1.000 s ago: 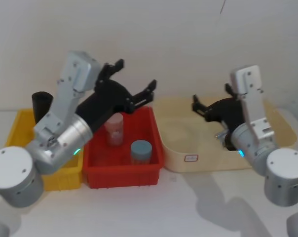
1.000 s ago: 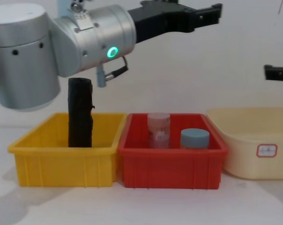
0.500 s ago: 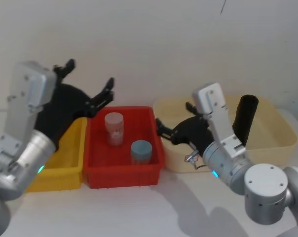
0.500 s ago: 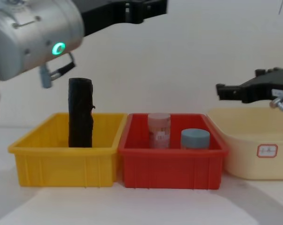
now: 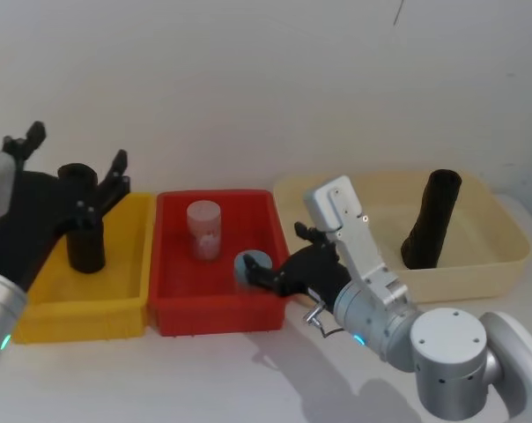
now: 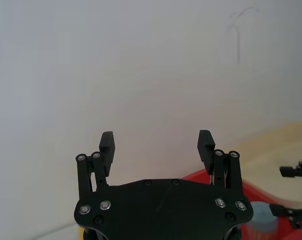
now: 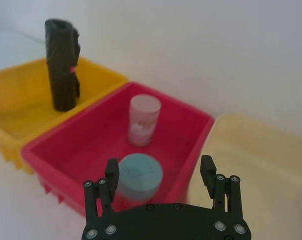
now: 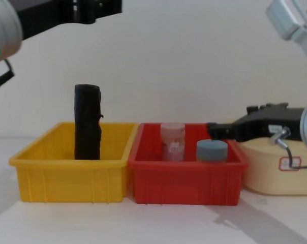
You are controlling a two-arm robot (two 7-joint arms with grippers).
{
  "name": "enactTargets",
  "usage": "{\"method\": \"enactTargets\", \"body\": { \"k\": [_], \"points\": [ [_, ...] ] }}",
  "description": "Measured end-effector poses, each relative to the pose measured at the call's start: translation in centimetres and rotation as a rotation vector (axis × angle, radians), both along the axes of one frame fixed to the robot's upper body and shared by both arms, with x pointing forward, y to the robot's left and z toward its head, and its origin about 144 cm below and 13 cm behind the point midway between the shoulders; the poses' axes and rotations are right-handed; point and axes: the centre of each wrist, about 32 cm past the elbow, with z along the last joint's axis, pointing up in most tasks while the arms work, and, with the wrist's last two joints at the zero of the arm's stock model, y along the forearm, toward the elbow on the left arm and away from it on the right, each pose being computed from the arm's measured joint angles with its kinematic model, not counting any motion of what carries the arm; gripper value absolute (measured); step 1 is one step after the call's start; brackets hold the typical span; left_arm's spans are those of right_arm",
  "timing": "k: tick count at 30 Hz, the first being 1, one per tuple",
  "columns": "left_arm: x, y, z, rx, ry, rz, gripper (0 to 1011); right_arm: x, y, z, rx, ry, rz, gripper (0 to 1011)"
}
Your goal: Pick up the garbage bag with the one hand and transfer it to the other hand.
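Nearest the robot, the right gripper [image 5: 275, 254] reaches in from the right at the level of the rim of the red plastic bin [image 8: 186, 161], its two black fingers spread wide with nothing between them. Just below it stands a short blue-lidded jar [image 7: 139, 176], and a little farther back in the same bin is a taller pale pink jar [image 5: 204, 231]. To the left, touching the red bin, is the yellow plastic bin [image 8: 67, 178]. In it the garbage bag [image 8: 87, 122], a tall, crinkled, matte-black cylindrical roll, stands upright and free of both grippers. High above it, well clear of its top, the left gripper [image 6: 156, 145] is held wide open and empty. Farther right, a second black roll [image 5: 432, 220] leans inside the beige tub [image 5: 504, 231].
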Motion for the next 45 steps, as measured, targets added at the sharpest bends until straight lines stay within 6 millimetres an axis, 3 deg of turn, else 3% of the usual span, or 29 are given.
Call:
{"method": "enactTargets", "body": {
  "k": [15,45],
  "points": [
    [-1.8,1.1,0.0,0.001,-0.003,0.064,1000,1.0,-0.2,-1.2,0.026,0.119,0.000,1000],
    [-2.4,1.5,0.0,0.001,-0.003,0.086,1000,2.2,0.8,-1.5,0.054,0.159,0.011,1000]
  ]
}}
